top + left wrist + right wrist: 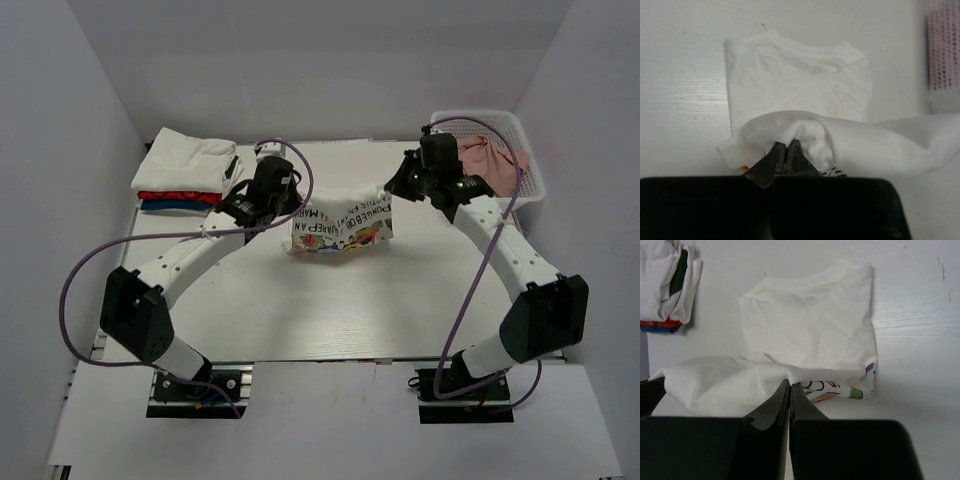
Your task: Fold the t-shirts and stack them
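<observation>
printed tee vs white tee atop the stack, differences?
The printed tee is mid-table, half-folded, an edge pinched by left gripper and right gripper; the stack-top tee lies folded, untouched, far left. The printed tee shows coloured print and lettering; the stack-top tee shows none. Both are white cloth.

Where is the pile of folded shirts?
Top view: the folded stack of white, red and blue cloth shirts lies in the far left corner, left of the printed white shirt.
</observation>
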